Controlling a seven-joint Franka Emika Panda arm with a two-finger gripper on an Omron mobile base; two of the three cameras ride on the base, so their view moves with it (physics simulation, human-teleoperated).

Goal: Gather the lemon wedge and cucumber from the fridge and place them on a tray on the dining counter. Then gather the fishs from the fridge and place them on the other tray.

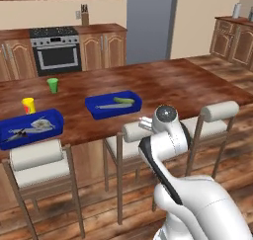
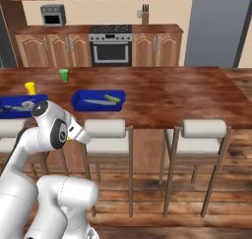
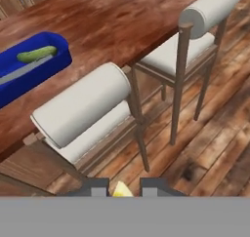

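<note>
**Lemon wedge in the tool, cucumber tray waiting**

The tool (image 3: 124, 188) is pinched nearly closed on a small yellow bit, almost certainly the lemon wedge (image 3: 121, 189), hanging over the stools short of the desk (image 1: 163, 83). The cucumber (image 1: 123, 100) already lies in the blue tray (image 1: 112, 104) at about 10 o'clock in the hand view; the fish (image 1: 42, 125) sit in the other tray (image 1: 30, 129). The wedge looks light, soft and slick, so a gentle squeeze on its flat sides seems best, not the rind tip.
</note>
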